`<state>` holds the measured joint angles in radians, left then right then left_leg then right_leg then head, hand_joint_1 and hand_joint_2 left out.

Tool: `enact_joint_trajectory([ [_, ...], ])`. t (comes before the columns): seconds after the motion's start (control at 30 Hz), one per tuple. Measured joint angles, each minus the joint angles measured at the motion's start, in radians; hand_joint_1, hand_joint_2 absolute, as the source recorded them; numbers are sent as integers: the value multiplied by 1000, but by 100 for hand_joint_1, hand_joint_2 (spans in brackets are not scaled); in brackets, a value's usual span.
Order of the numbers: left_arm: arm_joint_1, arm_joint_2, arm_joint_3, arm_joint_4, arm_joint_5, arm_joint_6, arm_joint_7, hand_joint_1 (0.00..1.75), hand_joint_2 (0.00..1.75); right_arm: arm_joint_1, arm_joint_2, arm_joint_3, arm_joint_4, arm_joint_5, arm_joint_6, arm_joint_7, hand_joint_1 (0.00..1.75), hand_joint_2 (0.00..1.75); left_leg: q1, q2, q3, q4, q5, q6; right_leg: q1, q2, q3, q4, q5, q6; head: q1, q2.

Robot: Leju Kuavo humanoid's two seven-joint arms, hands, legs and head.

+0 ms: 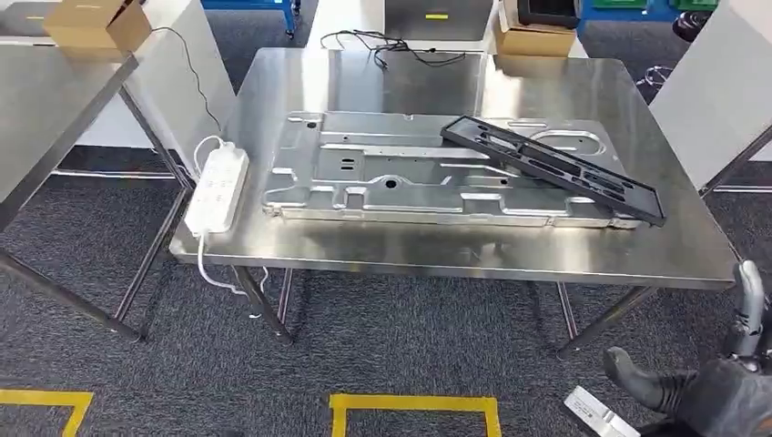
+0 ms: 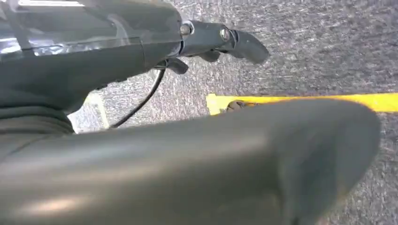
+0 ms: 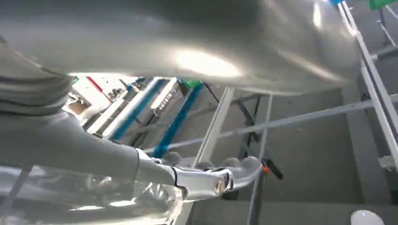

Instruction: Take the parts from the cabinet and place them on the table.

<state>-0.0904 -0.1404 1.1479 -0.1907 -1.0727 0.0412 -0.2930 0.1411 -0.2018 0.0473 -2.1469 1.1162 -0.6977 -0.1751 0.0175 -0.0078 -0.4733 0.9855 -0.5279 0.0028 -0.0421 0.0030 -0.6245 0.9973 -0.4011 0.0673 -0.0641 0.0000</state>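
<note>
1. The right hand [image 1: 719, 382] is seen low at the near right corner of the table [image 1: 437, 250], below the table edge and well apart from the parts; its dark fingers [image 1: 642, 378] are spread and nothing is held
2. In the right wrist view, the right hand's fingers [image 3: 234, 171] are shown extended, with metal frames and blue bars beyond them
3. A small silver piece [image 1: 596, 414] is seen just beside the right hand, lower and to its left; whether it is touched cannot be told
4. The large silver metal panel [image 1: 410, 173] is laid flat on the table, ahead of and to the left of the right hand
5. The black plastic frame [image 1: 555, 164] is rested across the right end of the metal panel, tilted, ahead of the right hand
6. The left hand [image 2: 220, 42] is seen over grey carpet and a yellow floor line [image 2: 309, 101]; its fingers are loosely extended and nothing is grasped
7. A white power strip [image 1: 217, 187] is laid at the left edge of the table, far left of the right hand
</note>
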Motion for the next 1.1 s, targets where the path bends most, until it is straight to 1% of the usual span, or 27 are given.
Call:
enact_joint_trajectory([
  [0.03, -1, 0, 0, 0, 0, 0, 0, 0, 0, 1, 1, -3, 0, 0, 0, 0, 0, 0, -4, 0, -11, 0, 11, 9, 5, -1, -13, 29, -49, -2, 7, 0],
  [0.1, 0, 0, 1, 0, 2, 2, 0, 0, 0, 3, 2, -4, 0, -5, 0, -1, 0, 0, -8, 5, -33, 2, 26, 19, 10, -1, -55, 173, -165, -5, 21, 0],
  [0.13, 0, 0, 1, 0, 2, 2, 0, 0, 0, 5, 3, -4, 0, -6, 0, -2, 0, 0, -11, 6, -44, 3, 34, 21, 11, -1, -74, 250, -202, -5, 25, 0],
  [0.17, 0, 0, 1, 0, 2, 2, 0, 0, 0, 8, 4, -4, 0, -6, 0, -3, 0, 0, -13, 7, -57, 4, 43, 22, 13, -1, -80, 305, -212, -7, 27, 0],
  [0.2, 1, 0, 2, 0, 2, 2, 0, 0, 0, 9, 5, -4, 0, -8, 0, -3, 0, 0, -15, 8, -68, 6, 49, 22, 14, -1, -66, 307, -197, -8, 28, 0],
  [0.23, 1, 0, 2, 0, 2, 2, 0, 0, 0, 9, 5, -4, 0, -11, 0, -3, 0, 0, -15, 9, -80, 8, 56, 21, 15, -1, -34, 275, -168, -8, 29, 0],
  [0.3, 1, 0, 2, 0, 2, 1, 0, 0, 0, 9, 7, -4, 0, -13, 0, -3, 0, 0, -15, 8, -97, 14, 66, 15, 17, -1, 74, 131, -116, -13, 31, 0],
  [0.33, 1, 0, 2, 0, 2, 1, 0, 0, 0, 8, 8, -4, 0, -15, 0, -6, 0, 0, -17, 8, -101, 17, 68, 11, 18, -1, 123, 61, -119, -16, 32, 0],
  [0.37, -1, 0, 3, 0, 2, 1, -1, 0, 0, 5, 9, -4, -2, -16, 0, -8, 0, 0, -23, 8, -110, 21, 71, 8, 28, -1, 163, 7, -116, -20, 40, 0],
  [0.4, -1, 0, 3, 0, 2, 1, -1, 0, 0, 5, 10, -4, -2, -19, 0, -8, 0, 0, -24, 7, -118, 25, 86, 0, 26, -1, 154, 3, -121, -26, 38, 0],
  [0.47, 0, 2, 3, 0, 1, 1, 0, 0, 0, 7, 11, -3, -2, -23, 0, -9, 0, 0, -28, 5, -133, 26, 100, -10, 27, -1, 140, 4, -120, -27, 33, 0],
  [0.5, 0, 4, 3, 0, 1, 2, 0, 0, 0, 7, 12, -3, -2, -24, 0, -9, 0, 0, -26, 4, -141, 31, 91, -13, 4, -3, 133, -11, -117, -33, 34, 0],
  [0.53, 1, 5, 3, 0, 0, 2, 0, 0, 0, 5, 12, -3, -2, -25, 0, -9, 0, 0, -23, 4, -155, 57, 54, -20, 8, -7, 124, -10, -113, -40, 28, 0],
  [0.57, 1, 5, 3, 0, -2, 2, 0, 0, 0, 7, 12, -3, -2, -27, 0, -9, 0, 0, -20, 5, -174, 117, 0, -23, 10, -8, 117, -10, -108, -49, 14, 0],
  [0.63, 1, 5, 3, 0, -2, 2, 0, 0, 0, 6, 13, -3, -2, -30, 0, -10, 0, 0, -17, 5, -214, 277, -91, -27, 16, -13, 105, -10, -96, -57, 7, 0],
  [0.67, 1, 5, 3, 0, -2, 2, 0, 0, 0, 6, 13, -3, -2, -30, 0, -10, 0, 0, -17, 5, -222, 332, -108, -28, 18, -14, 98, -9, -90, -58, 5, 0],
  [0.7, 1, 5, 3, 0, -2, 2, 0, 0, 0, 6, 13, -3, -2, -30, 0, -10, 0, 0, -16, 5, -212, 347, -97, -28, 19, -14, 90, -7, -84, -58, 4, 0],
  [0.73, 1, 5, 3, 0, -2, 2, 0, 0, 0, 6, 13, -3, -2, -31, 0, -10, 0, 0, -17, 5, -180, 315, -67, -27, 20, -14, 81, -5, -77, -58, 2, 0],
  [0.8, 0, 5, 3, 0, -2, 2, 0, 0, 0, 6, 13, -3, -2, -34, 0, -10, 0, 0, -17, 5, -66, 141, 4, -22, 21, -14, 66, -2, -65, -56, -3, 0],
  [0.83, -2, 5, 3, 0, -2, 2, 0, 0, 0, 6, 13, -3, -2, -37, 0, -10, 0, 0, -18, 4, -10, 54, 11, -15, 21, -14, 63, -1, -60, -53, -7, 0],
  [0.87, -3, 6, 3, 0, -2, 2, 0, 0, 0, 5, 13, -3, -2, -39, 0, -10, 0, 0, -26, 4, 17, 2, -5, -12, 26, -14, 59, 0, -54, -48, -8, 0],
  [0.93, -5, 6, 3, 0, -2, 2, 0, 0, 0, 4, 13, -2, -2, -42, 0, -10, 0, 0, -29, 3, 9, -4, -2, -8, 22, -15, 52, -2, -37, -37, -5, 0],
  [0.97, -4, 6, 3, 0, -2, 2, 0, 0, 0, 4, 13, -2, -2, -45, 0, -10, 0, 0, -31, 2, 5, -3, 4, -1, 21, -15, 51, -7, -28, -31, -4, 0],
  [1.0, -3, 6, 3, 0, -2, 2, 0, 0, 0, 2, 13, -2, -2, -48, 0, -10, 0, 0, -25, 6, -7, -17, 19, 9, 29, -11, 50, -7, -22, -24, -3, 0],
  [1.03, -6, 6, 3, 0, -2, 2, 0, 0, 0, 3, 12, -2, -1, -49, 0, -10, 0, 0, -22, 11, -14, -18, 32, 16, 26, -10, 35, 4, -53, -21, -4, 0],
  [1.07, -7, 6, 3, 0, -2, 2, 0, 0, 0, 1, 11, -2, -1, -51, 0, -10, 0, 0, -21, 12, -29, -17, 42, 27, 27, -8, 20, 43, -108, -22, 6, 0],
  [1.1, -8, 7, 3, 0, -2, 2, 0, 0, 0, 0, 11, -2, -1, -51, 0, -10, 0, 0, -21, 12, -43, -16, 52, 31, 27, -8, 0, 114, -171, -21, 16, 0],
])
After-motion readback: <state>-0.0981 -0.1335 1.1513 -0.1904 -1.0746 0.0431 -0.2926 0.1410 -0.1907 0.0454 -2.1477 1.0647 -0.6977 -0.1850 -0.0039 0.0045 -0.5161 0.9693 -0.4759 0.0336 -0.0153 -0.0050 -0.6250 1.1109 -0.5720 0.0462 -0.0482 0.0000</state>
